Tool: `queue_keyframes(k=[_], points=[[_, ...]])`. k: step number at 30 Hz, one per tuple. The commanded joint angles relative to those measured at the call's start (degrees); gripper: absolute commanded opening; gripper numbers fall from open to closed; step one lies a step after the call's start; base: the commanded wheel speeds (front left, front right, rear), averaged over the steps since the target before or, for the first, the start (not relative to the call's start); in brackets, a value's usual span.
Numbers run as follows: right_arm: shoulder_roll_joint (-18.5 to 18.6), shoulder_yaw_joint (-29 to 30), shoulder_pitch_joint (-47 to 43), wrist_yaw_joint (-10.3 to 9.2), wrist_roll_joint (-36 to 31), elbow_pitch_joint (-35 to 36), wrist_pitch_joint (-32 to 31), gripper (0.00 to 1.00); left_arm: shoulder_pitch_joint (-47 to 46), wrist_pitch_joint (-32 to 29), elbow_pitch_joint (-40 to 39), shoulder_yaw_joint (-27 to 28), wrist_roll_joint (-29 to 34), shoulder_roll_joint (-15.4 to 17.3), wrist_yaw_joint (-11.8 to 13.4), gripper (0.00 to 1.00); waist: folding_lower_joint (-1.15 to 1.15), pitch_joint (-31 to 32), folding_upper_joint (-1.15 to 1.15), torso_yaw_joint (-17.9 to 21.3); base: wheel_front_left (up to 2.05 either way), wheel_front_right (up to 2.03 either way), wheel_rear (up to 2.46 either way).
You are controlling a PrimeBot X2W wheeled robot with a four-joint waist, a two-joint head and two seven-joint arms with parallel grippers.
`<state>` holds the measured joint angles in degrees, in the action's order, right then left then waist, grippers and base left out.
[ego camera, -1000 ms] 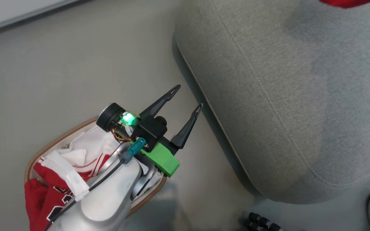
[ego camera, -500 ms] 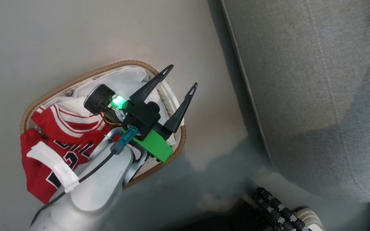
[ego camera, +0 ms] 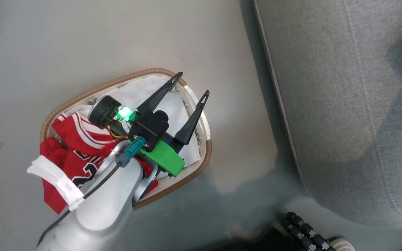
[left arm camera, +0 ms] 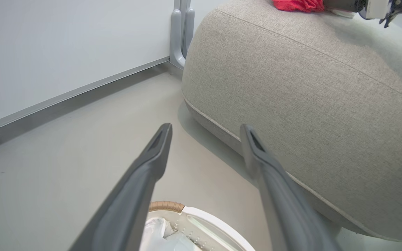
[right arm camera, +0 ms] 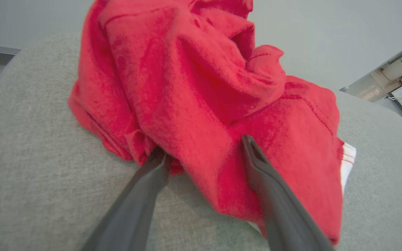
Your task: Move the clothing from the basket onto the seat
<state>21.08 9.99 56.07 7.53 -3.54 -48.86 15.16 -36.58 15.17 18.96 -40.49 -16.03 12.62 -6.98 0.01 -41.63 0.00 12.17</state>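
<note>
Left hand [ego camera: 193, 83] hangs open above the basket [ego camera: 92, 89], its 2 long dark fingers spread wide and pointing toward the end of the basket nearest the seat [ego camera: 344, 87]. In the head view the basket stands on the pale floor [ego camera: 82, 42] just beside the seat's rounded edge, apart from it. A white cloth [ego camera: 134, 94] lies inside, under the fingers. A red jersey [ego camera: 79, 153] with white trim and black-and-white numbers fills the other end and spills over the brown woven rim onto the floor. The silver forearm [ego camera: 103, 205] covers part of this clothing. From the left wrist view, the left hand [left arm camera: 206, 128] frames the floor and the seat [left arm camera: 309, 87], with the basket's rim [left arm camera: 201, 218] showing low between the fingers. A red garment [left arm camera: 297, 5] lies on top of the seat at that view's upper edge, close to the other arm [left arm camera: 372, 7]. In the right wrist view the right hand [right arm camera: 202, 146] is open too, its 2 fingers well apart and low over the grey upholstery [right arm camera: 30, 157]. The red garment [right arm camera: 204, 87] sits crumpled on the seat against them: a fold drapes between the fingers and over the tip of 1, and a white edge with red stripes [right arm camera: 347, 157] peeks out at its far side.
</note>
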Motion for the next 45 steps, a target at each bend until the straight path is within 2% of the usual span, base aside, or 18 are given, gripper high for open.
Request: queue_keyframes(k=[1, 13, 21, 26, 27, 30, 34, 45], points=[[0.57, -0.15, -1.79, -0.08, -0.30, 0.37, 0.00, 1.00, 1.25, -0.03, 0.22, 0.59, -0.31, -0.48, -0.04, 1.00, -0.01, 4.30, 0.00, -0.77, 0.00, 0.00, 0.00], [1.21, -3.46, -10.72, -0.08, 1.30, 4.05, 0.01, 1.00, 9.08, -0.03, 1.11, 10.18, -1.38, -4.32, 0.15, 1.00, -0.01, 21.59, 0.00, -6.14, 0.00, 0.00, 0.00], [-3.66, -5.58, -17.86, -0.08, 3.79, 8.49, 0.01, 1.00, 17.07, -0.03, 1.63, 20.26, -0.74, -6.88, 1.08, 1.00, -0.01, 31.37, 0.00, -8.85, 0.00, 0.00, 0.00], [-9.01, -4.91, -23.69, -0.08, 4.62, 12.52, 0.01, 1.00, 22.14, -0.04, 1.09, 26.40, -0.10, -7.97, 2.24, 1.00, -0.01, 35.52, 0.00, -9.64, 0.00, 0.00, 0.00], [-11.77, -4.47, -26.55, -0.08, 4.64, 14.61, 0.01, 1.00, 24.27, -0.03, 0.74, 28.68, 0.32, -8.40, 2.44, 1.00, -0.01, 36.88, 0.00, -9.94, 0.00, 0.00, 0.00], [-14.94, -4.52, -31.10, -0.08, 4.06, 17.92, 0.01, 1.00, 27.33, -0.04, 0.37, 31.82, 0.81, -8.81, 2.69, 1.00, -0.01, 38.69, 0.00, -10.37, 0.00, 0.00, 0.00], [-17.38, -5.99, -36.75, -0.08, 3.63, 21.42, 0.01, 1.00, 30.80, -0.04, 0.23, 35.06, 1.33, -9.15, 2.67, 1.00, -0.01, 40.30, 0.00, -11.02, 0.00, 0.00, 0.00], [-18.05, -9.73, -47.63, -0.08, 9.33, 25.92, 0.01, 1.00, 36.03, -0.03, 0.80, 38.53, 3.26, -9.64, 1.56, 1.00, -0.01, 41.47, 0.00, -13.07, 0.00, 0.00, 0.00]])
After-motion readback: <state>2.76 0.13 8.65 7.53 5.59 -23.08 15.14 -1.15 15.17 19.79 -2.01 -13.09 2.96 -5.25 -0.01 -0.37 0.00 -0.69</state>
